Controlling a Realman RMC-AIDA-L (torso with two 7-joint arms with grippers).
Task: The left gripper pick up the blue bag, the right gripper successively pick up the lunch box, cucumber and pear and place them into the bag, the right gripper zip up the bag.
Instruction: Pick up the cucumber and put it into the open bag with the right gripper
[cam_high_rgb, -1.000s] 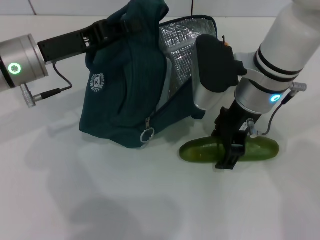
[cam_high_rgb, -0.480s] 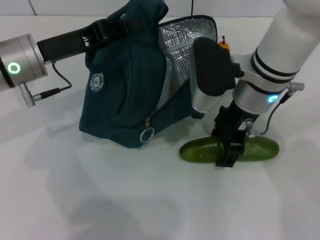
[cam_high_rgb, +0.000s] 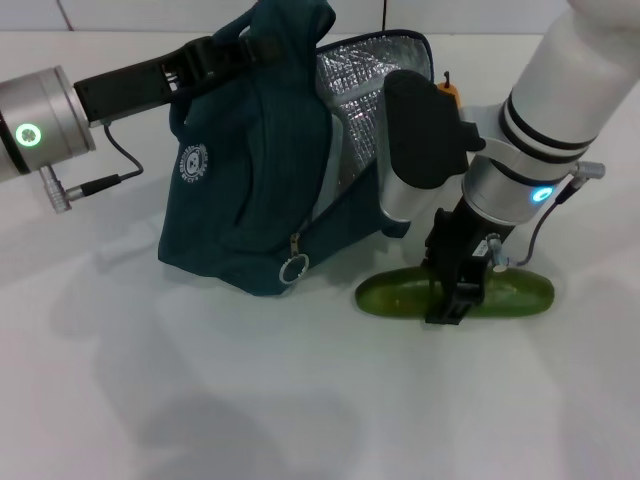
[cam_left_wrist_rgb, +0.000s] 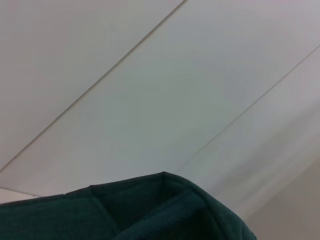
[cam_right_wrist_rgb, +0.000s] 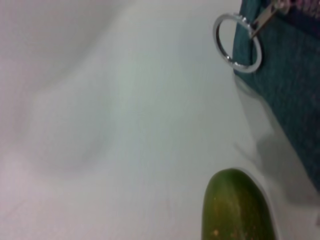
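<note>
Since a second ago, the right gripper (cam_high_rgb: 453, 300) and the cucumber (cam_high_rgb: 455, 293) have slid a little toward the bag (cam_high_rgb: 255, 180), the cucumber's blunt near end now slightly closer to the bag's lower corner; the left arm and bag look unchanged. On the white table (cam_high_rgb: 200, 400) the cucumber lies lengthwise, just beside the bag's open side but not touching it. The right gripper comes down on the cucumber's middle, its dark fingers straddling it front and back and closing on it, while the cucumber still rests on the table. The left gripper (cam_high_rgb: 215, 62) reaches in from the left and grasps the bag's top edge, holding the bag upright with its mouth gaping toward the right, so the silver lining (cam_high_rgb: 355, 90) shows. A zipper pull with a metal ring (cam_high_rgb: 294, 270) hangs at the bag's lower front; in the right wrist view the ring (cam_right_wrist_rgb: 238, 42) dangles against the teal fabric, and the cucumber's rounded end (cam_right_wrist_rgb: 239, 205) sits near the bag's shadow. Behind the right arm, a small orange-yellow patch with a stem, probably the pear (cam_high_rgb: 450, 88), peeks out beside the bag's far corner. Only a fold of the bag's fabric (cam_left_wrist_rgb: 150, 212) against pale panels shows in the left wrist view.
</note>
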